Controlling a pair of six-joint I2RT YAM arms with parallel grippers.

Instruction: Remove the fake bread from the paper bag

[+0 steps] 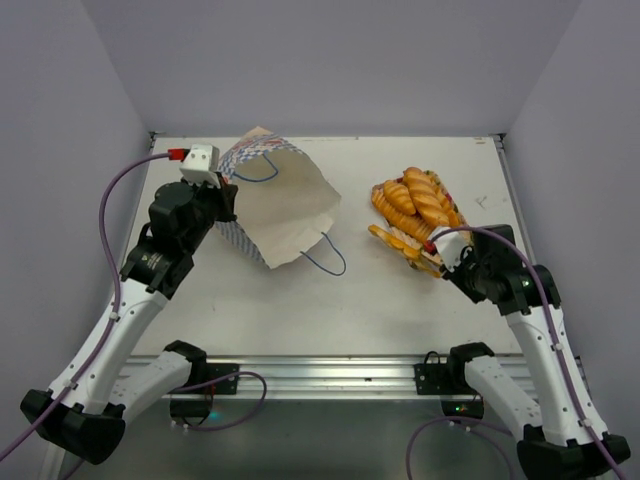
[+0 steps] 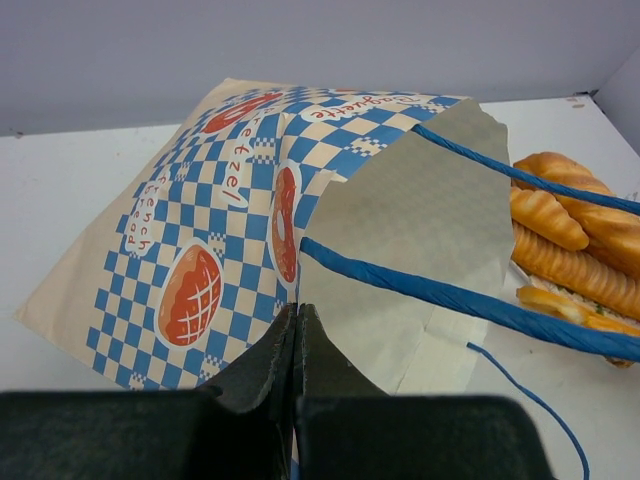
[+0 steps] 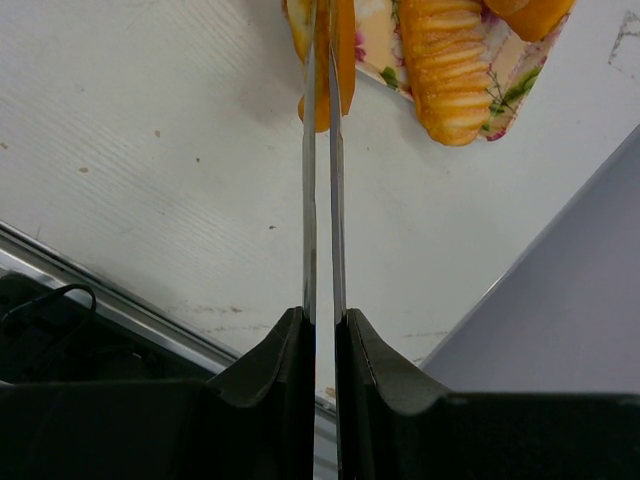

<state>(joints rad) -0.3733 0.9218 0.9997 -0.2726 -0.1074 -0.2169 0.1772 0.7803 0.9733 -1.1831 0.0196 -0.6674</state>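
Fake bread [image 1: 415,205] piled on tray [image 3: 372,42], well apart from paper bag [image 1: 285,210]. Bag is held up and looks empty; left tool [image 2: 297,314] clenched on its edge. Right tool [image 1: 432,246] at pile, grip cannot tell. Task likely almost done.

The checkered paper bag [image 1: 285,205] is held up by the left gripper, mouth open. Glossy golden fake bread [image 1: 412,208] sits piled right of it.
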